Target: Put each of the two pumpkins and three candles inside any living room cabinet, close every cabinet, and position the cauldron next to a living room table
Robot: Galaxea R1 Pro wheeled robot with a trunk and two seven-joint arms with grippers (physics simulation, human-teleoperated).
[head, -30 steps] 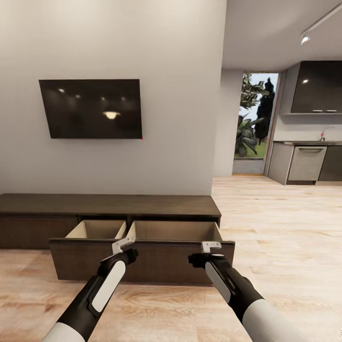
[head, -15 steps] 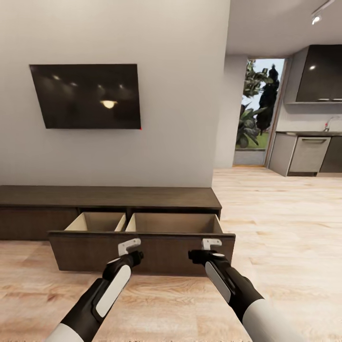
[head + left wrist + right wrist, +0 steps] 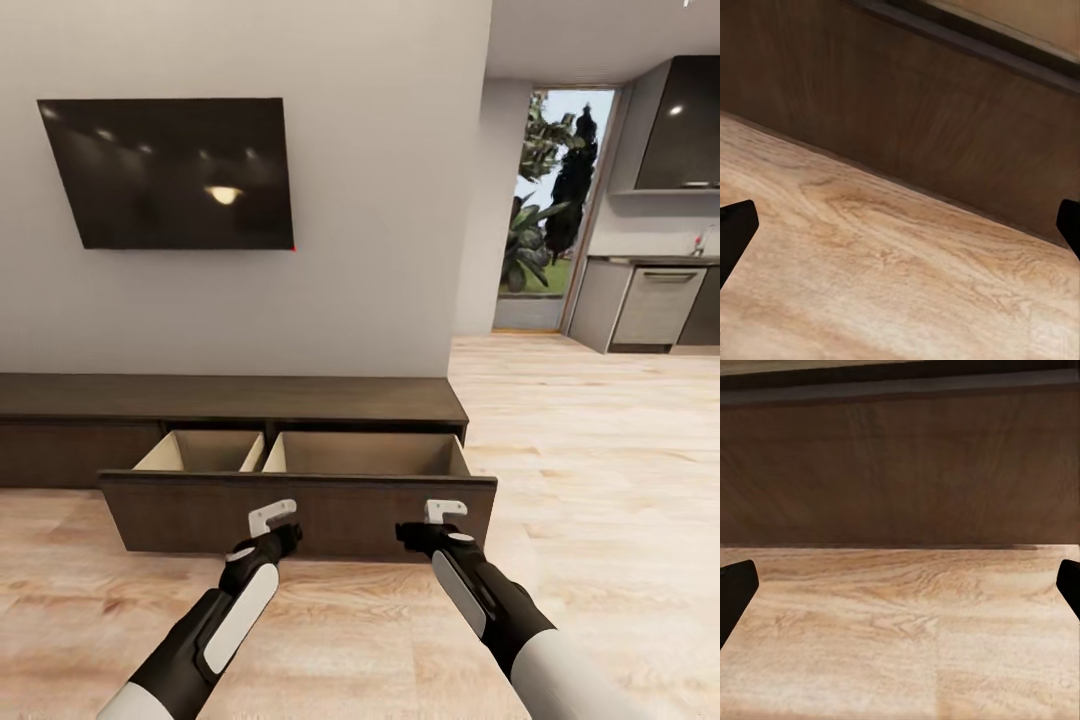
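No readable text, labels, brands, numbers or signs anywhere, blank dark cabinet drawer front, plain black wall screen, unmarked wood floor

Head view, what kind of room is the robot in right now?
Most likely a living room open to a kitchen: a wall-mounted TV, a long low cabinet below it with its drawer pulled open, and kitchen units beyond.

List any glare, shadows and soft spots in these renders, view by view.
Head view: lamp glare reflects on the TV; the doorway is brightly lit; the open drawer front is in shade. Left wrist view: the drawer front and floor look soft, fingertips dark at the edges. Right wrist view: a shadow band lies where drawer meets floor.
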